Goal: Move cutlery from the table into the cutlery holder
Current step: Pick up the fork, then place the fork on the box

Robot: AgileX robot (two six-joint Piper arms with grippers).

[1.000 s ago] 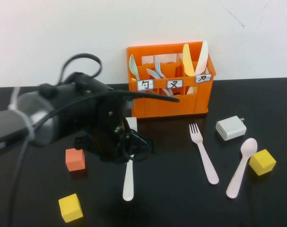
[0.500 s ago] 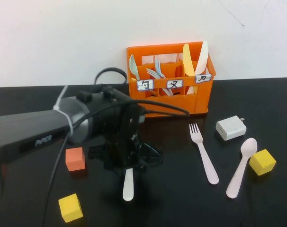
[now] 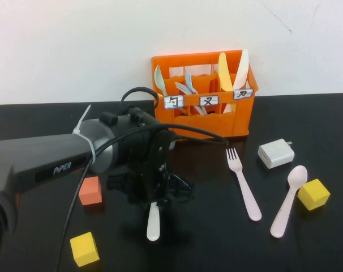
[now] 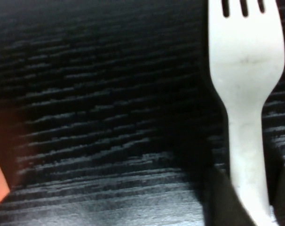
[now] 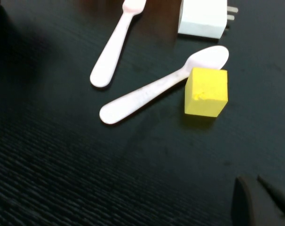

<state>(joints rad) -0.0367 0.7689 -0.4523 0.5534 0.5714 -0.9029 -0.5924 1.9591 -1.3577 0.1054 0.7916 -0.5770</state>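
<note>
Black table [image 3: 330, 130]: left gripper [image 3: 153, 201] has dropped astride white fork [image 3: 153, 221], jaws parted, nothing gripped yet; right gripper [image 5: 260, 200] shut, parked

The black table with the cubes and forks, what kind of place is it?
Probably a robot training bench, not a kitchen: a bare black table against a blank wall, with plastic cutlery, coloured toy cubes and a labelled orange crate laid out.

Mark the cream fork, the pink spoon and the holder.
Cream fork [image 4: 246, 61], left wrist view: neck below the tines.
Pink spoon [image 3: 296, 177], high view: bowl.
Holder [image 3: 202, 126], high view: front wall under the labels.
</note>
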